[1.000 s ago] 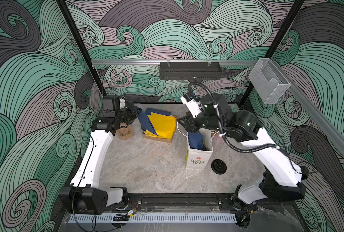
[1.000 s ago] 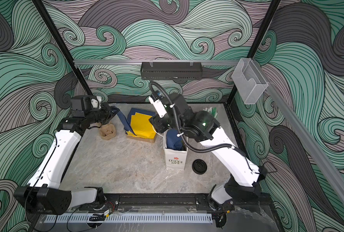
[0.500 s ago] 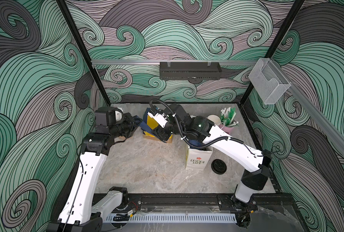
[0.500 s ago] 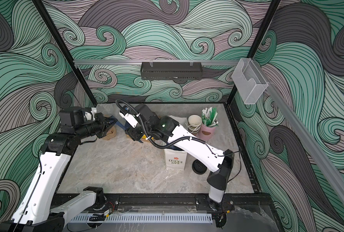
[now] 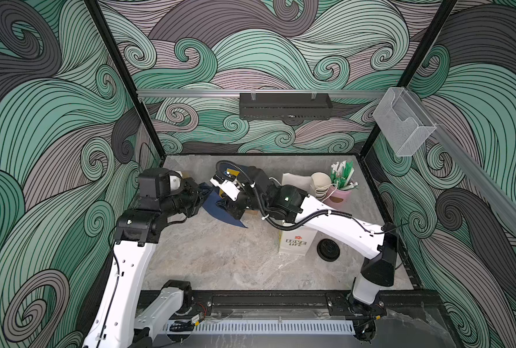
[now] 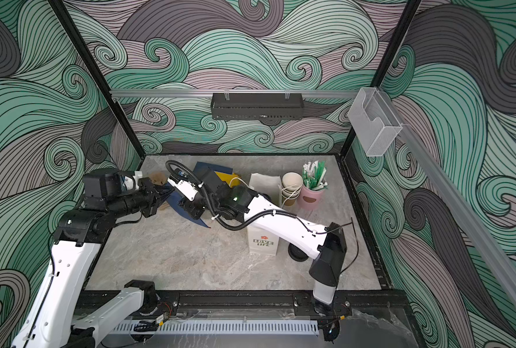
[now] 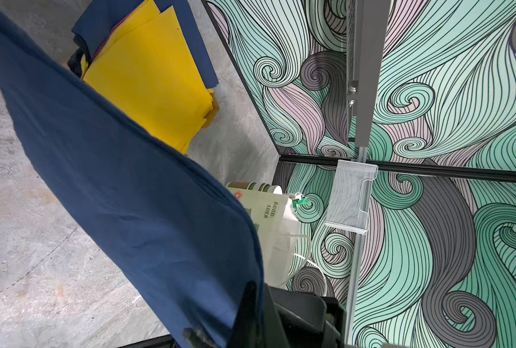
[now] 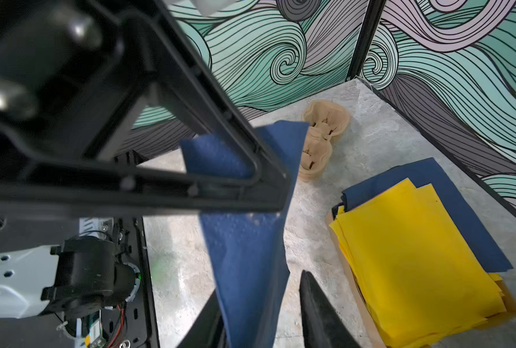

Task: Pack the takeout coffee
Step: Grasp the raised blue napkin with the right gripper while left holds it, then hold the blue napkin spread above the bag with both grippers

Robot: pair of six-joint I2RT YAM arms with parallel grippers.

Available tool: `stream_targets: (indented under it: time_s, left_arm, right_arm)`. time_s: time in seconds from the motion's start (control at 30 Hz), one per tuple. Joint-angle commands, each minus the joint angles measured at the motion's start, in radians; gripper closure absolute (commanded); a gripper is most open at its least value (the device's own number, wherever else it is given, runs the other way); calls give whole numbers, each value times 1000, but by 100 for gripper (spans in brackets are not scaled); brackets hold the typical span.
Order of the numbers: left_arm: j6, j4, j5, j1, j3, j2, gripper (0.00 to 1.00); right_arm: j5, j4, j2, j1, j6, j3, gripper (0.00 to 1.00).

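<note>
I see the left tool (image 5: 204,195) pressed together on a navy napkin (image 5: 214,208), gripping it near its top edge and holding it up off the table (image 5: 220,265) at the back left. In the right wrist view the sheet hangs down from that clamp and passes between the two fingers of the right tool (image 8: 259,286). Those fingers stand spread. The napkin lies close to one finger and clear of the other, so nothing is pinched there.

Behind the hanging sheet, a stack of yellow and navy napkins (image 8: 416,256) lies flat. A pile of pulp cup carriers (image 8: 321,141) sits near it, toward the back wall.

An upright white bag (image 5: 294,242) printed "LOVE LIFE" stands under the right forearm, which covers its mouth. A loose black lid (image 5: 328,249) lies on the table just beside the bag. I cannot find the takeout coffee in any view, and the inside of the bag is hidden from me.

In the back right corner, a stack of lidless cups (image 5: 320,185) sits just beside a pink cup (image 5: 338,197) full of green-wrapped sticks.
</note>
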Motion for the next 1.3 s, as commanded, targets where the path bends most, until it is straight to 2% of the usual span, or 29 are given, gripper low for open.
stream_targets:
  time_s: [0.0,0.07,0.1,0.13,0.17,0.23,0.3,0.33,0.37,0.43,0.5,0.57,0.7,0.77,0.97,1.07,1.27]
  left_arm:
    - [-9,-31,15,-6,23,-12,100]
    - [-8,-29,10,-6,26,-14,100]
    - [-8,-24,5,-6,25,-14,97]
    - [-5,-15,-5,-6,26,-14,90]
    - [-3,-3,-23,-6,28,-12,82]
    - [12,55,-82,-7,37,-3,54]
    - [49,93,-145,-6,68,19,36]
    - [86,91,-177,-6,96,30,24]
    - [143,88,-213,-8,130,42,18]
    - [258,84,-262,-6,178,51,16]
    - [416,135,-241,-7,171,31,16]
    - [582,213,-153,-7,116,-7,16]
    - [885,322,108,-19,-34,-105,16]
    - [1024,327,165,-53,-82,-143,16]
    - [1386,262,195,-235,-124,-153,13]
    - [1474,272,148,-299,-143,-153,8]
    - [1571,275,71,-355,-158,-141,2]
  right_arm:
    - [-10,55,23,4,-1,19,78]
    - [-22,61,22,3,15,19,89]
    - [-30,68,18,3,26,14,94]
    - [-36,72,10,1,41,9,98]
    - [-40,73,4,-1,61,3,100]
    - [-39,74,-19,-9,126,-18,100]
    - [-24,63,-48,-24,208,-40,100]
    - [-17,50,-64,-32,247,-44,100]
    - [-14,36,-85,-42,297,-52,100]
    - [-11,16,-131,-63,373,-72,100]
    - [-16,-7,-186,-96,449,-88,100]
    - [-46,-30,-230,-137,523,-99,100]
    - [-122,-96,-296,-208,613,-95,100]
    - [-135,-132,-312,-218,619,-81,100]
    - [-227,-225,-272,-219,673,11,100]
    - [-299,-244,-241,-218,687,47,100]
    - [-448,-217,-204,-209,703,71,100]
